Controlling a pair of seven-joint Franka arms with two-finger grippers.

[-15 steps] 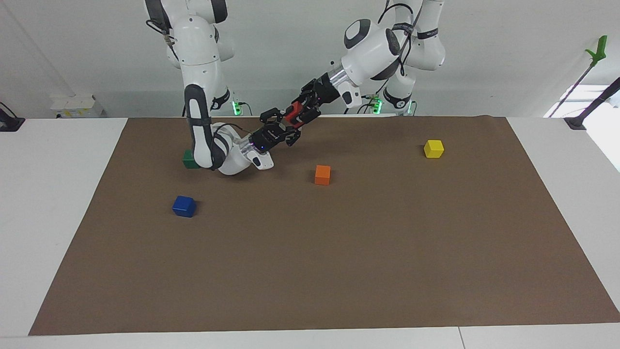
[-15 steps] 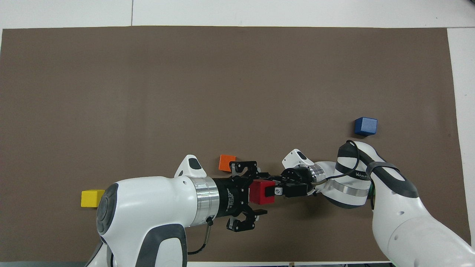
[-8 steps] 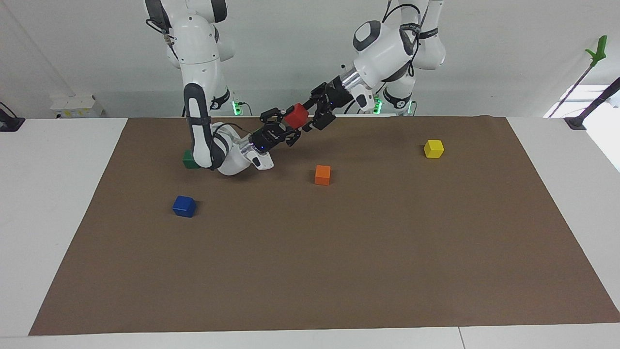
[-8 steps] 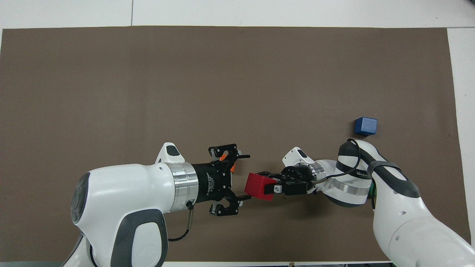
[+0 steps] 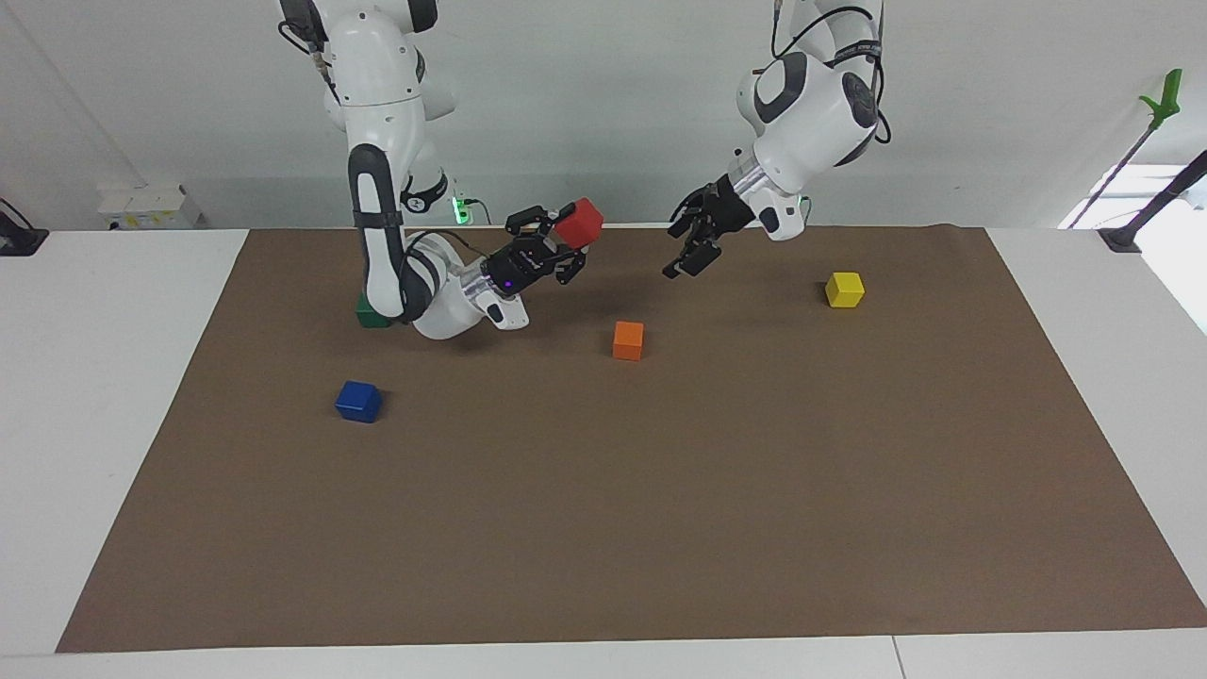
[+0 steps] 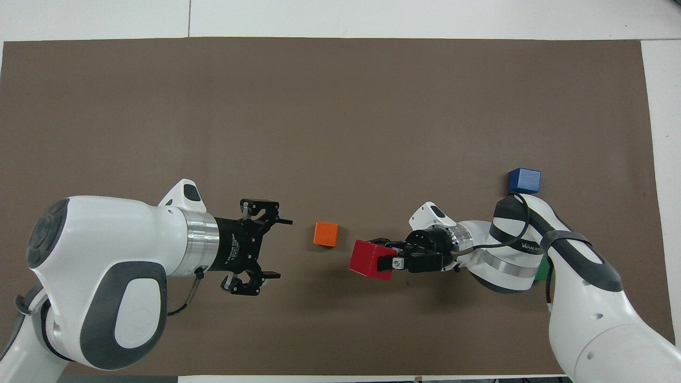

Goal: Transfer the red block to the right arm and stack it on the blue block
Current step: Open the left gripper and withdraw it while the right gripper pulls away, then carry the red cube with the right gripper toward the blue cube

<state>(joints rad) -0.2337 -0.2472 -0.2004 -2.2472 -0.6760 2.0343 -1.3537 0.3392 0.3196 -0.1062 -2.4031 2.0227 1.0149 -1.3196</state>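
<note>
My right gripper (image 5: pixel 572 238) (image 6: pixel 379 261) is shut on the red block (image 5: pixel 578 223) (image 6: pixel 366 259) and holds it up in the air over the brown mat, near the robots' edge. My left gripper (image 5: pixel 683 247) (image 6: pixel 277 248) is open and empty, raised over the mat between the orange and yellow cubes, well apart from the red block. The blue block (image 5: pixel 358 401) (image 6: pixel 524 180) rests on the mat toward the right arm's end, farther from the robots than the right arm's elbow.
An orange cube (image 5: pixel 628 339) (image 6: pixel 325 233) lies mid-mat, a yellow cube (image 5: pixel 844 289) toward the left arm's end. A green cube (image 5: pixel 368 311) (image 6: pixel 542 271) sits partly hidden by the right arm. The brown mat (image 5: pixel 660 519) covers the white table.
My left gripper has let go of the red block, opened and drawn back toward its own end. My right gripper keeps the block and has lifted it slightly.
</note>
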